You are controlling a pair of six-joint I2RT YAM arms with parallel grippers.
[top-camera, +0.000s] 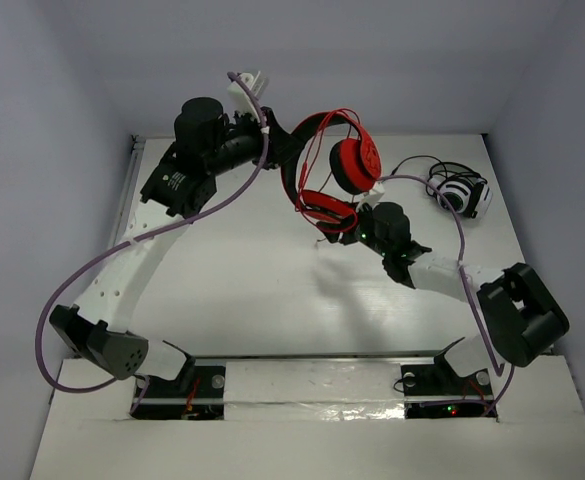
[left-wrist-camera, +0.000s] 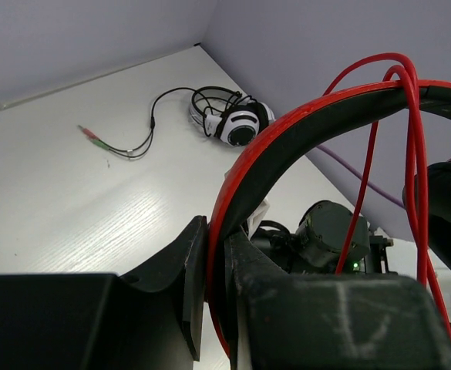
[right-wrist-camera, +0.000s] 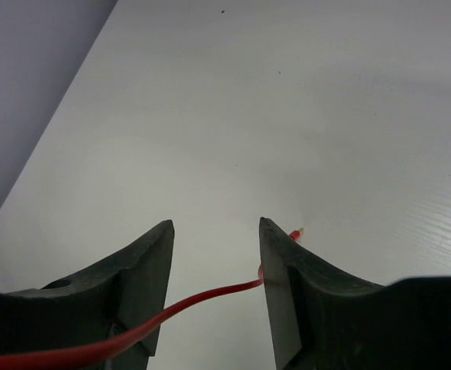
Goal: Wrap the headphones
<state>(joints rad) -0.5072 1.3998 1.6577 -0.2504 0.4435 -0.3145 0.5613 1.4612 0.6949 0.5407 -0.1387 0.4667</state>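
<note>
White headphones (top-camera: 462, 190) lie at the table's (top-camera: 242, 300) far right, well apart. The left gripper (left-wrist-camera: 216, 250) clamps the red headphones (top-camera: 350, 160) by the headband (left-wrist-camera: 302, 123), above the table. The right gripper (right-wrist-camera: 216, 231) stands parted, with the red cable (right-wrist-camera: 210, 294) crossing loosely between its jaws.

Table (top-camera: 262, 300): white, with fine wood grain, it fills the middle.
Far wall (top-camera: 392, 60): plain pale grey-lilac, it meets the table's far edge.
Left wall (top-camera: 32, 160): the same colour, bare.
Right wall (top-camera: 567, 110): the same colour, bare.
Rail (top-camera: 128, 190): thin metal strip along the table's left edge.
Near ledge (top-camera: 302, 450): white board, a little raised.
Light: soft, even, only faint shadows on the table.
</note>
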